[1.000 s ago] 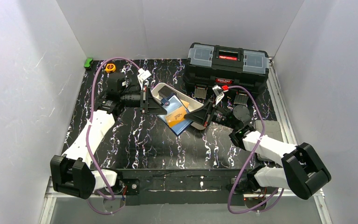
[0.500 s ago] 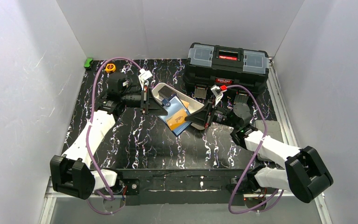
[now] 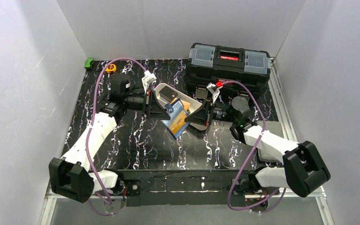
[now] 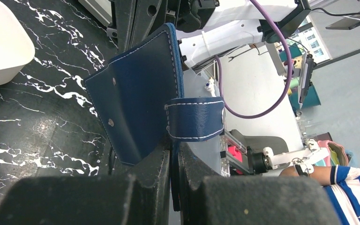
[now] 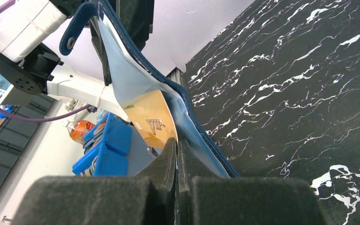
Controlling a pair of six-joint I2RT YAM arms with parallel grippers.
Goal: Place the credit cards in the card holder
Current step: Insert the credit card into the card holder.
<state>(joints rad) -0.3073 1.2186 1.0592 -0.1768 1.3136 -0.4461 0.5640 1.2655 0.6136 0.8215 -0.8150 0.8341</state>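
Note:
The card holder [image 3: 176, 131], a navy folding wallet with a lighter blue inside, hangs open and tilted above the table's middle. My left gripper [image 3: 165, 112] is shut on its edge; the left wrist view shows the navy outside [image 4: 136, 108] and the snap tab [image 4: 194, 119] just above my fingertips [image 4: 173, 150]. My right gripper [image 3: 187, 121] is shut on an orange-yellow credit card [image 3: 178, 119]. In the right wrist view that card [image 5: 152, 119] lies against the wallet's light blue lining [image 5: 131, 79]. A dark flat thing [image 3: 170, 94] lies in the white tray.
The long white tray [image 3: 196, 106] stands right behind the wallet. A big black toolbox [image 3: 228, 63] fills the back right. A yellow tape measure [image 3: 111, 68] and a small green object [image 3: 89, 63] sit at the back left corner.
The right gripper has hardly moved and still holds the orange card. The left gripper has shifted slightly toward the front and tilted the wallet more upright, off the table.

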